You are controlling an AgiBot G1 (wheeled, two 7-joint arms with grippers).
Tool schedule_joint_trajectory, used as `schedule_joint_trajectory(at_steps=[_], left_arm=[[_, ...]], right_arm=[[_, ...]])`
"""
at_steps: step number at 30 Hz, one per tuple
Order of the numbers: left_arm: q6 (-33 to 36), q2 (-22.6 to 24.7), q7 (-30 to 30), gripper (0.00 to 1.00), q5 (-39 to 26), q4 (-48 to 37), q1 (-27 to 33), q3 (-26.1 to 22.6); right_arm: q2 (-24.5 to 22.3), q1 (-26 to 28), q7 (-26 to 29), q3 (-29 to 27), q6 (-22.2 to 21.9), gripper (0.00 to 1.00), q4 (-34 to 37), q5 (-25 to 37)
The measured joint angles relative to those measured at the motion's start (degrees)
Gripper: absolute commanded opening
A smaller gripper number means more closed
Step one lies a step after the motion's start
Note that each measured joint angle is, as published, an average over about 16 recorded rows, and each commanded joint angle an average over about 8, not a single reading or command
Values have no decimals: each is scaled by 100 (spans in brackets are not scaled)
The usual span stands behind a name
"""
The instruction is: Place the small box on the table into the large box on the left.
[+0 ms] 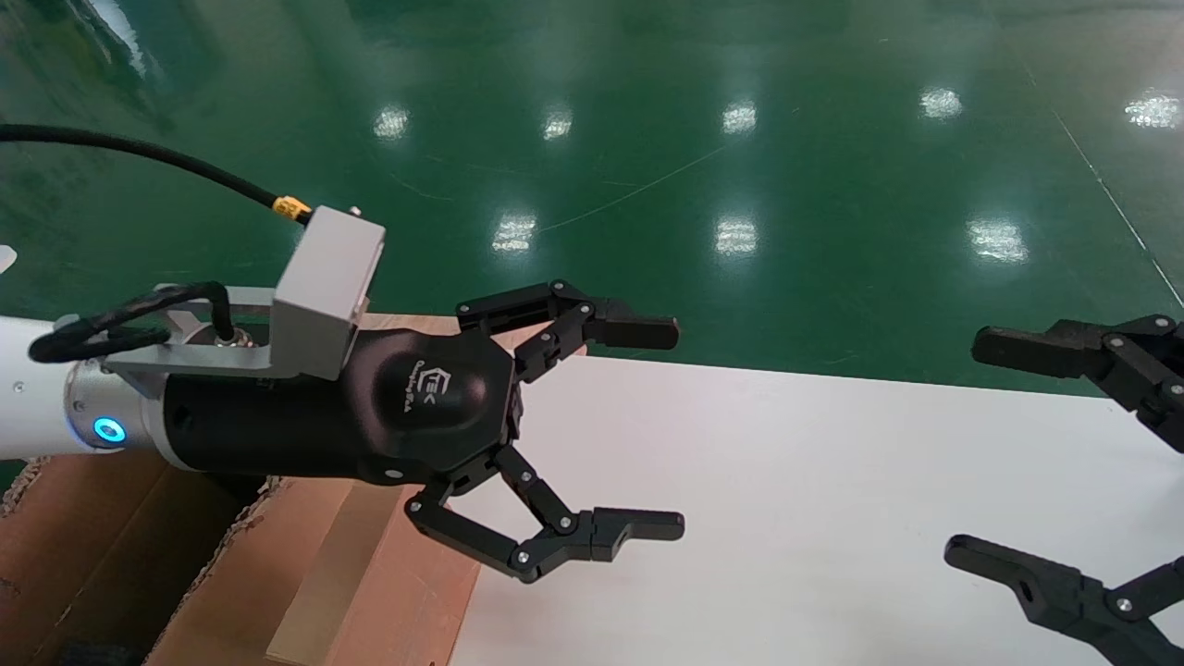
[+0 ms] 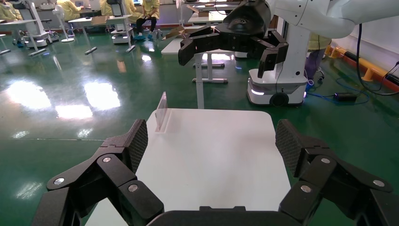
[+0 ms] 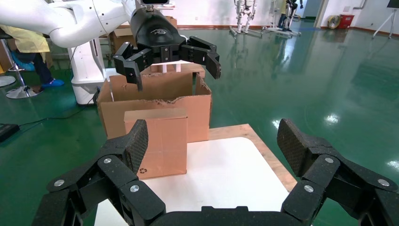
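Note:
The small box, plain brown, stands upright on the white table at its left end; it also shows in the head view. Right behind it stands the large box, a torn-edged carton whose flaps show in the head view. My left gripper is open and empty, hovering high over the small box and the carton's near wall; it also shows in the right wrist view. My right gripper is open and empty over the table's right part, pointing towards the small box.
A light wooden board sticks out under the table beside the carton. A clear plastic stand stands on the table's far edge. Green floor surrounds the table. A white robot base stands beyond the table's right end.

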State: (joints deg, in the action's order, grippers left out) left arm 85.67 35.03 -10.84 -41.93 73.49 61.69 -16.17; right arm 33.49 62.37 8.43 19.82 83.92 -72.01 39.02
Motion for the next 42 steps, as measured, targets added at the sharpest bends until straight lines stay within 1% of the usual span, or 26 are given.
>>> schedule_joint_trajectory(at_steps=[9,10,17,18,26,36,42], left_arm=[[0,0,0,100,0,0,0,0],[0,0,0,100,0,0,0,0],[-3,-3,0,100,-3,1,-1,1],[-9,-7,-2,100,-9,2,-1,1],[-275,-159,-217,100,-294,96,-10,-59],[-980,-583,-998,100,-1378,340,116,-344],[-1225,-701,-1342,100,-1867,401,244,-480]], right_arm=[[0,0,0,0,0,100,0,0],[0,0,0,0,0,93,0,0],[0,0,0,0,0,6,0,0],[0,0,0,0,0,0,0,0],[0,0,0,0,0,0,0,0],[0,1,-1,1,0,0,1,0],[0,0,-1,1,-1,0,1,0]])
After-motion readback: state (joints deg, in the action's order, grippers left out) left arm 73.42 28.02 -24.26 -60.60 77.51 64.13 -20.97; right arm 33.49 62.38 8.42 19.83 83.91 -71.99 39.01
